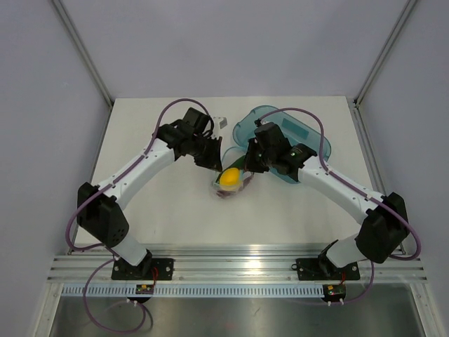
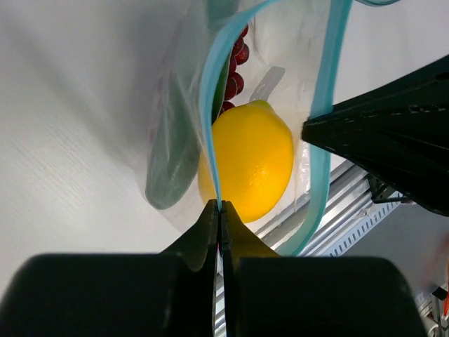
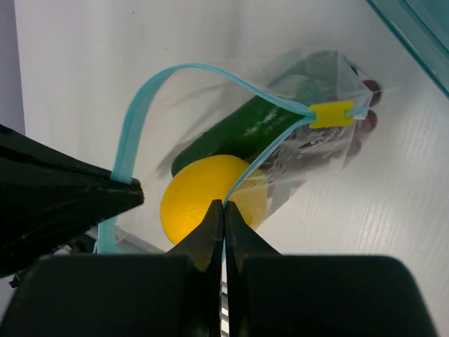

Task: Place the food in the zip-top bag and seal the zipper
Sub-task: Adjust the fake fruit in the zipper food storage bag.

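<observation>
The clear zip-top bag (image 1: pixel 238 188) hangs between both grippers with its mouth spread open. My left gripper (image 2: pixel 220 205) is shut on one side of the light blue zipper (image 2: pixel 209 105). My right gripper (image 3: pixel 223 203) is shut on the zipper's other side (image 3: pixel 273 151). The yellow lemon (image 2: pixel 249 165) sits in the open mouth between the two strips. Deeper in the bag lie the dark green cucumber (image 3: pixel 245 130) and the dark red grapes (image 2: pixel 235 70). A yellow slider (image 3: pixel 331 114) sits at the zipper's far end. In the top view the lemon (image 1: pixel 229 177) shows between the left gripper (image 1: pixel 216 165) and right gripper (image 1: pixel 247 168).
A teal translucent tray (image 1: pixel 309 140) stands on the white table just behind the right arm. A small white part is mounted on the left arm's wrist. The metal rail (image 1: pixel 231 263) runs along the near edge.
</observation>
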